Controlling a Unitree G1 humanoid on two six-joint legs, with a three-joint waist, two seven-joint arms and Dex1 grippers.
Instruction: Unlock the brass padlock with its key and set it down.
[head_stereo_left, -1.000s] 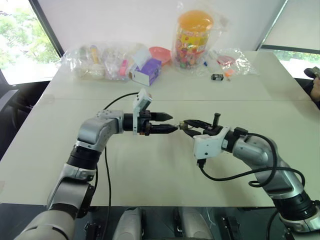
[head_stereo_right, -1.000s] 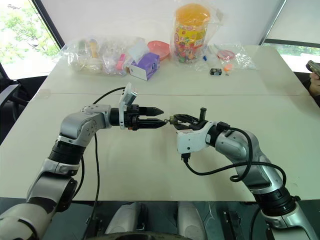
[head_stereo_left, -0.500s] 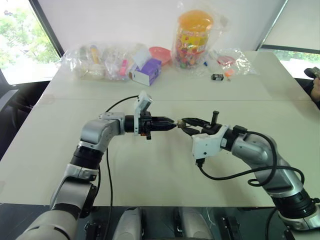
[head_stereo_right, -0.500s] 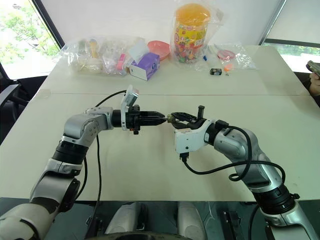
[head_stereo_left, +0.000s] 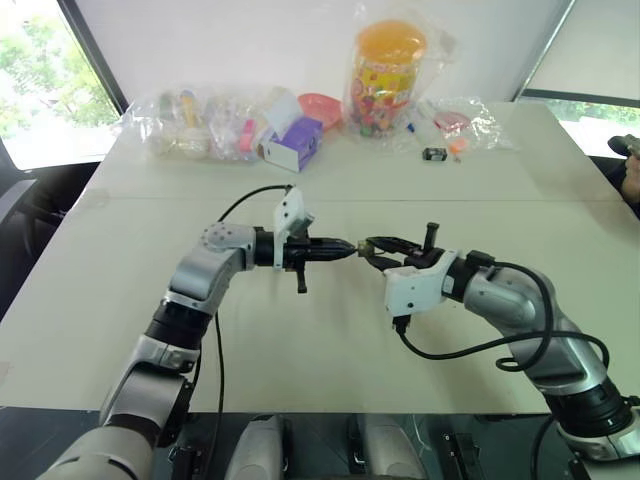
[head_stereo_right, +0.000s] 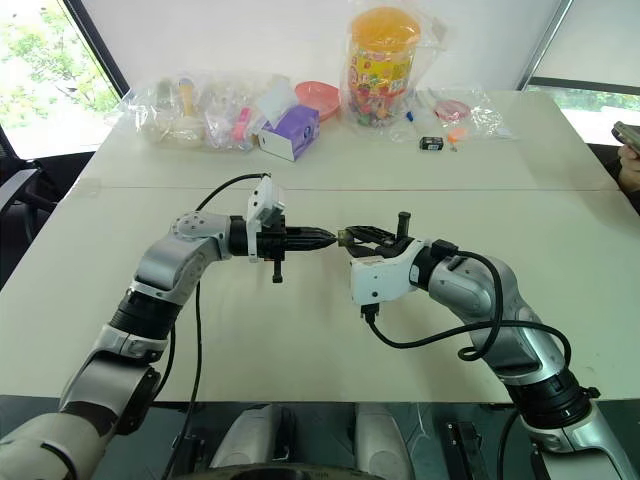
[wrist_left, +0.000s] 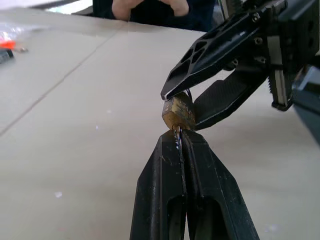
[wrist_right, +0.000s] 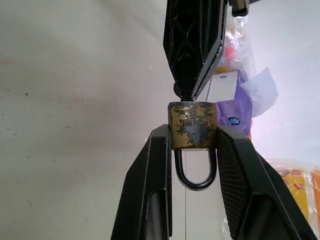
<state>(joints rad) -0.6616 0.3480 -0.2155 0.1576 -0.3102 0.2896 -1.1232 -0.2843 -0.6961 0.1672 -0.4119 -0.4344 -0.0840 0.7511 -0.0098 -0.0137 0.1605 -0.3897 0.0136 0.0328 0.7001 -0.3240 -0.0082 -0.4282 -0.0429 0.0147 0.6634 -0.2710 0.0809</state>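
Left gripper (head_stereo_left: 345, 246) is pinched tight on the thin key (wrist_left: 177, 136), tips right up against the brass padlock (wrist_right: 192, 126), key at its bottom face. That padlock hangs in mid-air above the white table (head_stereo_left: 300, 350), between the two arms. Right gripper (head_stereo_left: 368, 247) clamps its body, shackle pointing back between those fingers (wrist_right: 235, 165).

Above the middle of the table (head_stereo_left: 120, 300), the brass padlock (wrist_right: 192, 125) sits between the left gripper (head_stereo_left: 347, 246) and right gripper (head_stereo_left: 372, 250); bagged items (head_stereo_left: 215, 125) line the far edge.
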